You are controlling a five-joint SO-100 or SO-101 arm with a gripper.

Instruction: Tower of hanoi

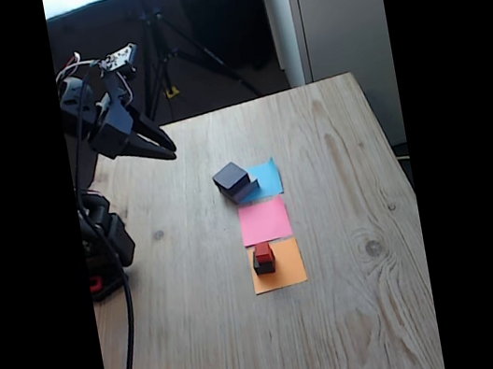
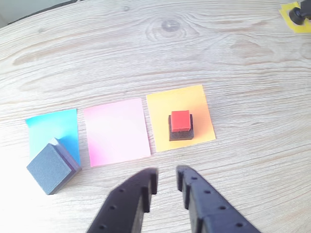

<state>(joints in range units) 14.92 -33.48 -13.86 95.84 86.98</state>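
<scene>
Arm raised, folded back; gripper angled downward, jaws slightly parted, holding nothing.

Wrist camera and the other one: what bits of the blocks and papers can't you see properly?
- Grey block, wrist view: whatever lies underneath is mostly covered by it.
- Black cube, wrist view: its top is hidden by the red cube.
- Blue paper, fixed view: partly covered by blocks.
- Gripper: its base is cut off by the bottom edge.

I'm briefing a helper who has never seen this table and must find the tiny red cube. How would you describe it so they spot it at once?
On the wooden table three paper squares lie in a row; go to the orange paper square at one end, beside the pink paper square. A small black cube stands on it, and the tiny red cube sits on top of that. It is the only red block.
</scene>
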